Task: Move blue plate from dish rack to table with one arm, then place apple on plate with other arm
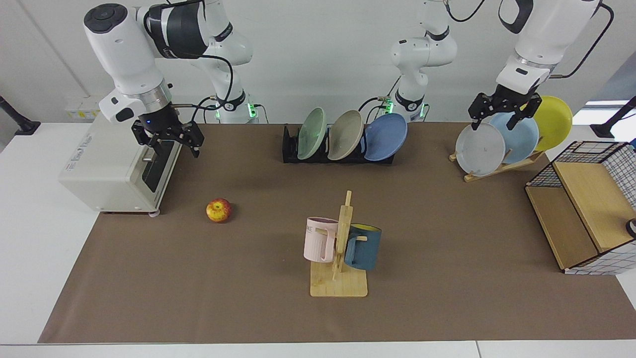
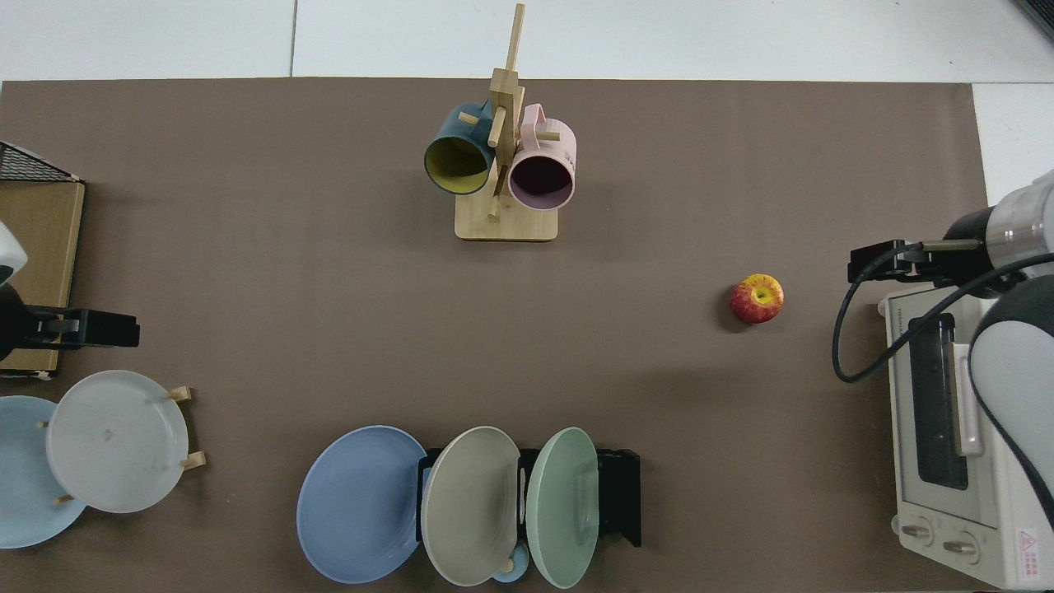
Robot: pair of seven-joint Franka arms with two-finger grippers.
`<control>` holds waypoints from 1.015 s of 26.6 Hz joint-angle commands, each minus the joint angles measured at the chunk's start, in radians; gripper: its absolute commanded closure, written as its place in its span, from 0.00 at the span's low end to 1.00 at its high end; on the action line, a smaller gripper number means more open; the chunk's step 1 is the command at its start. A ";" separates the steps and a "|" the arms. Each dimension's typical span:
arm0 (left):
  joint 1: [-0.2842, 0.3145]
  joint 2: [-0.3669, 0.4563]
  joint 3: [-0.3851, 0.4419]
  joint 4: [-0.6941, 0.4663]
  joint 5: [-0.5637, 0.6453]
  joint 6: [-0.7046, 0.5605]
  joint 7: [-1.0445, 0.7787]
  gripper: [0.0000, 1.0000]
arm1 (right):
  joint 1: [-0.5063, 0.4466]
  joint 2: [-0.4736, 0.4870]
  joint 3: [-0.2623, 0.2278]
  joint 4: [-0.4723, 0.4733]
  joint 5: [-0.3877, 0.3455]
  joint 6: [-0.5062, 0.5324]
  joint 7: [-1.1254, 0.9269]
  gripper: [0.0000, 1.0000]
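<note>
The blue plate (image 1: 386, 136) (image 2: 359, 504) is leaning in the end slot of the black dish rack (image 1: 290, 148) (image 2: 619, 497), at the rack's end nearer the wooden plate stand (image 1: 502, 166), with a beige plate (image 1: 345, 134) (image 2: 469, 504) and a pale green plate (image 1: 311, 133) (image 2: 562, 506) standing in the slots beside it. The apple (image 1: 218, 210) (image 2: 757, 298) is sitting alone on the brown mat of the table (image 1: 447, 298) (image 2: 247, 288), between the toaster oven (image 1: 114, 169) (image 2: 947, 461) and the wooden mug tree (image 1: 343, 248) (image 2: 504, 148), well apart from the rack.

The right tool (image 1: 173, 142) (image 2: 881, 262) is hanging in the air in front of the toaster oven, above and behind the apple, with its fingers spread apart and nothing between them. The left tool (image 1: 504, 113) (image 2: 99, 329) is hovering over the wooden plate stand, just above the grey plate (image 1: 479, 149) (image 2: 115, 441) and the sky-blue plate (image 1: 519, 136) (image 2: 25, 478), its fingers likewise apart and gripping nothing. A yellow plate (image 1: 554, 122) is standing behind them on the same stand.

A pink mug (image 1: 318, 238) (image 2: 540, 169) and a dark blue mug (image 1: 362, 246) (image 2: 457, 158) are hanging on the mug tree, and a wire-and-wood basket (image 1: 586, 219) (image 2: 37, 247) is sitting at the table's edge by the left arm
</note>
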 commanded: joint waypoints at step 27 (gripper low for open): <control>-0.071 -0.083 -0.103 -0.198 0.053 0.099 -0.195 0.00 | -0.007 -0.011 0.005 -0.007 0.004 0.005 0.003 0.00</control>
